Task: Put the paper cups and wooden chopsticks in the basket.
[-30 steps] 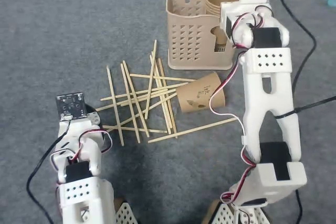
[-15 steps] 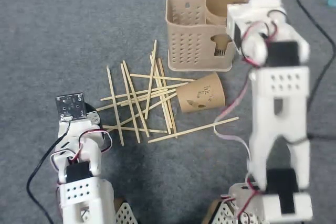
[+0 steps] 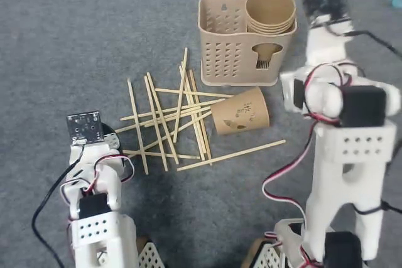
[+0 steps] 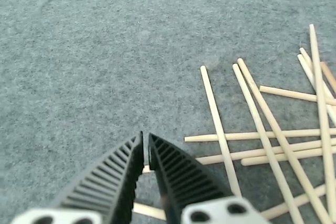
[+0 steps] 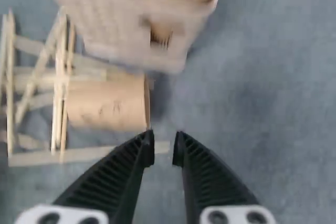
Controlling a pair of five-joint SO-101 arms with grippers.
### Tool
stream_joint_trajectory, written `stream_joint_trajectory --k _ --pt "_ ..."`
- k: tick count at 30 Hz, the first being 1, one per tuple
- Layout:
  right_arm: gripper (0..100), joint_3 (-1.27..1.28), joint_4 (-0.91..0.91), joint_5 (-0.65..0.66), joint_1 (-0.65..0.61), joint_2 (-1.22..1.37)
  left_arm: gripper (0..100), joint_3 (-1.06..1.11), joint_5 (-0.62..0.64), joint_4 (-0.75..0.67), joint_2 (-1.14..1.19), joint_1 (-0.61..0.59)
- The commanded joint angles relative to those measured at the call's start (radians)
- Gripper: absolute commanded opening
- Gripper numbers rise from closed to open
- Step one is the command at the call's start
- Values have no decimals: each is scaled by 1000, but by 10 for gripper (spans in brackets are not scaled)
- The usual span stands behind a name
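High view: a beige perforated plastic basket (image 3: 235, 48) stands upright at the far side of the grey carpeted worktop (image 3: 75, 48), and a nested stack of brown paper cups (image 3: 271, 9) sits in its compartment on the right arm's side. Just in front of the basket, a single brown paper cup (image 3: 240, 112) lies on its side. A loose heap of pale wooden chopsticks (image 3: 164, 120) is crossed over the carpet beside it, toward the left arm, with several ends reaching the cup. One more chopstick (image 3: 232, 155) lies slanted in front of the cup. In the left wrist view, the left gripper (image 4: 145, 145) has its black ribbed fingers drawn almost together, only a sliver between the tips. It is low over the carpet at the edge of the chopsticks (image 4: 262, 145). In the right wrist view, the right gripper (image 5: 163, 142) has its fingers narrowly apart. It hangs above the carpet near the lying cup (image 5: 105, 103), with the basket (image 5: 131, 19) beyond.
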Motion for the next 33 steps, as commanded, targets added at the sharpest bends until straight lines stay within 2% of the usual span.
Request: stream_joint_trajectory --k 1,6,11,17,23,28,30,33 --pt "100 126 -30 61 13 -42 13 -4 -12 -23 -14 0" --pt "177 351 -171 141 1 -42 13 -4 -12 -23 -14 -2" --pt "180 535 -354 219 -36 -42 13 -4 -12 -21 -14 -2" --pt "180 672 -555 255 -93 -42 13 -4 -12 -21 -14 -2" --pt "169 729 -723 224 -22 -42 13 -4 -12 -21 -14 -2" --pt "0 736 -800 121 24 -30 13 -4 -12 -23 -14 -2" --pt "28 746 -839 107 25 1 13 -4 -12 -23 -14 -2" --pt "13 753 -917 74 27 87 13 -4 -12 -23 -14 -2"
